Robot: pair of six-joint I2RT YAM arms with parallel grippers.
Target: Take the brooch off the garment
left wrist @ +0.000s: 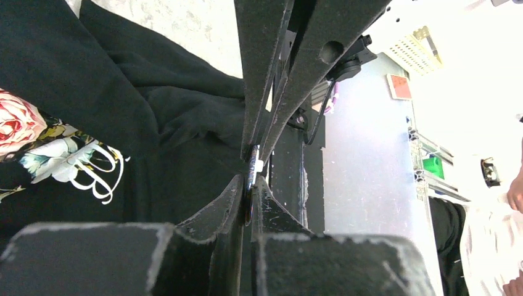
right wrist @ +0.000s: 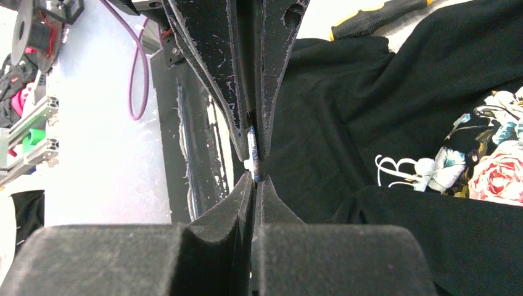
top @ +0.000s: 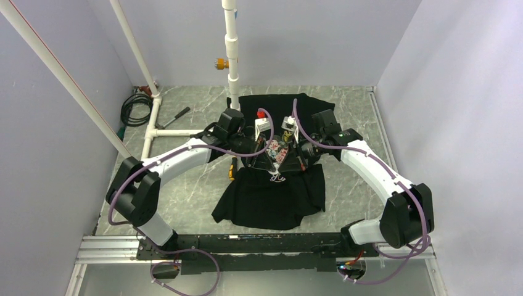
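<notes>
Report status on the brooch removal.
Left gripper and right gripper both shut on the brooch, edge-on between them. Garment rumpled underneath. Brooch free of fabric: cannot tell. Nothing blocking.

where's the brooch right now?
Right wrist view: the brooch, a thin grey sliver edge-on, looks pinched in the right claw, left of the rose print on the shirt.

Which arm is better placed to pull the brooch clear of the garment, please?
Neither clearly: the brooch, seen edge-on, sits clamped in both grippers.
</notes>
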